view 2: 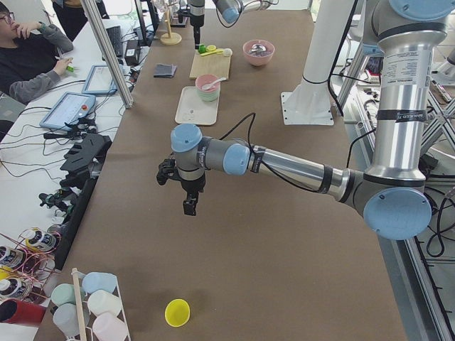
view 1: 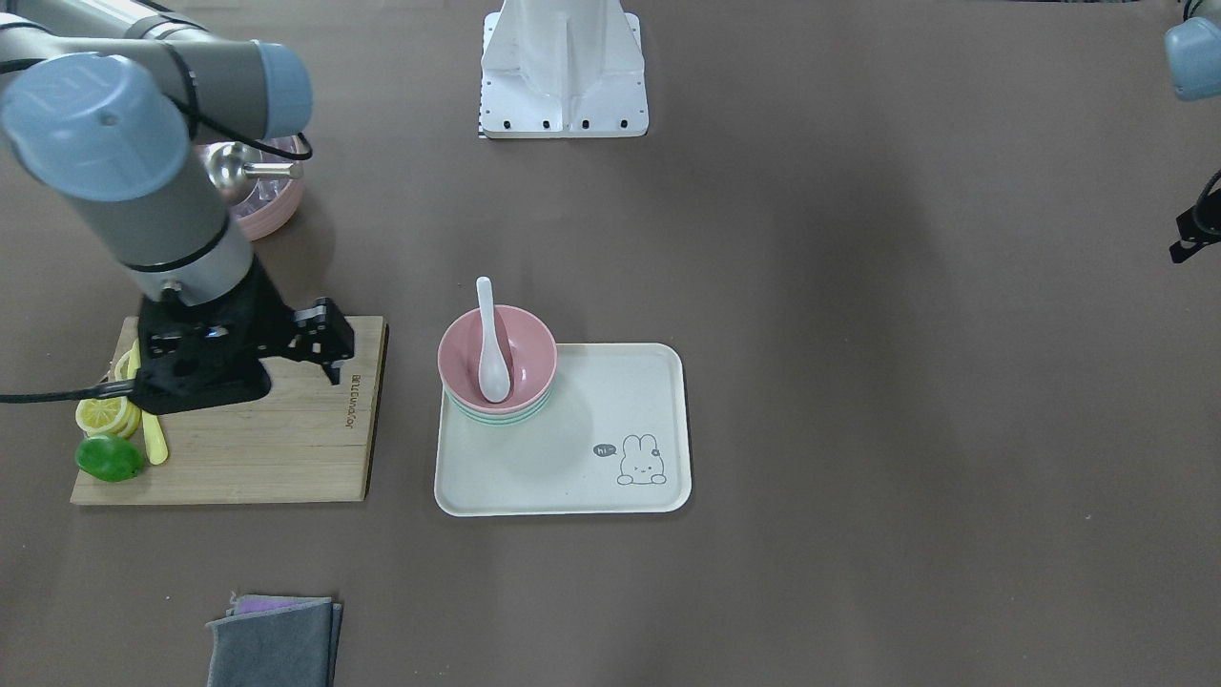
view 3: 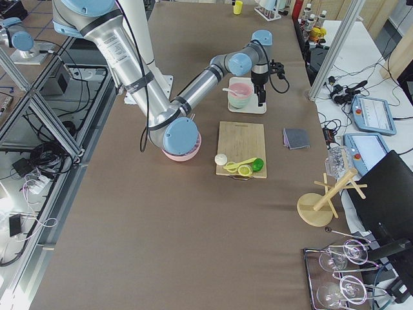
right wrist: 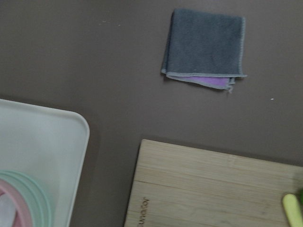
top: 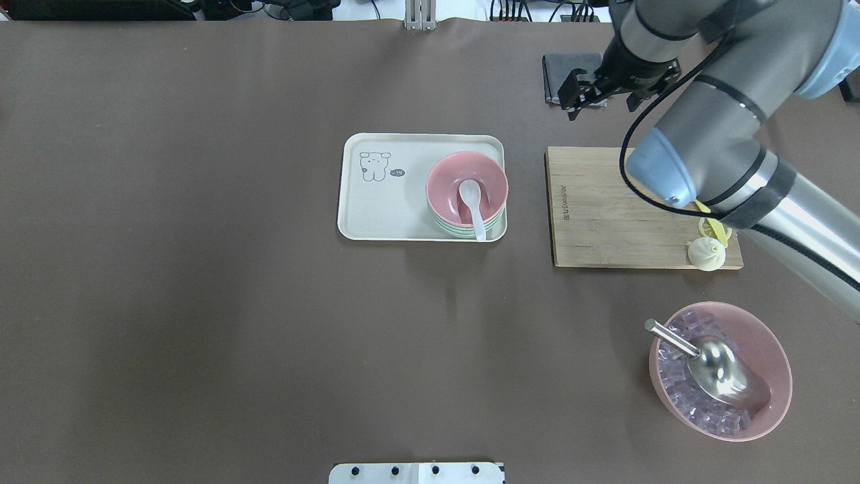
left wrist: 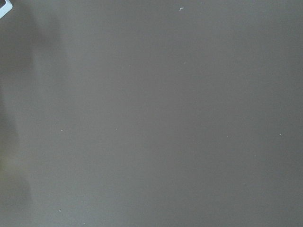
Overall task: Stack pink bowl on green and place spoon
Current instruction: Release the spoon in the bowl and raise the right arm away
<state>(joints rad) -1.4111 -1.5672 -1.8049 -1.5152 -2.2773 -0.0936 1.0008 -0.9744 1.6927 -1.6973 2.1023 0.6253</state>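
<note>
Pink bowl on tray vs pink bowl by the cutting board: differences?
Size: the small pink bowl is narrower than the large pink bowl.
Support: the small one sits on the green bowls on the tray; the large one on the table.
Contents: small holds the white spoon; large holds clear cubes and a steel scoop.
Both round, pink.

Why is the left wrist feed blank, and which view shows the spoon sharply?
Left wrist view: only bare table fills it, with a soft shadow at its left edge. Right wrist view: slightly blurred, the pink bowl cut off at the corner. Front-facing and overhead views: sharp, evenly lit, the spoon clear.
</note>
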